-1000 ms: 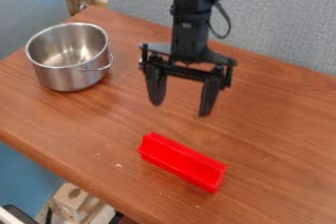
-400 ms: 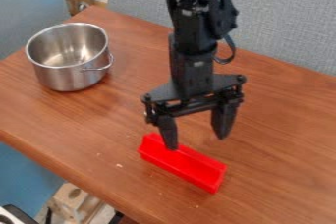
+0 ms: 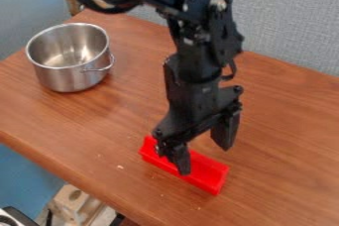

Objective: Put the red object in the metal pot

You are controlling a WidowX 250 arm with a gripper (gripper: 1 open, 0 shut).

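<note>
Only one view is given, a camera looking down at a slant on a brown wooden table [image 3: 79,121] set against a grey-blue wall.

The single black robot arm [image 3: 199,32] enters from the top of the frame, bends near the upper centre, and drops almost straight down to the lower middle. Its gripper [image 3: 197,143] points down at the tabletop. The two dark fingers are spread wide apart: one finger [image 3: 176,151] reaches down at the lower left of the wrist and overlaps the red object in the picture, the other sits to the right and a little higher in the frame, beyond the block's far long side. The fingers stand on either side of the block across its width, with a clear gap between them, and nothing is pinched. Whether the nearer fingertip actually touches the block cannot be told from this angle.

The red object [image 3: 199,173], one in number, lies flat on the table in the lower centre of the frame, its long axis running from centre left down toward the lower right. Part of its top is hidden by the gripper.

The metal pot [image 3: 69,56], also one, stands upright in the upper left of the frame, well apart from the block and the gripper. Its inside is shiny, and a small handle shows on its right side
</note>
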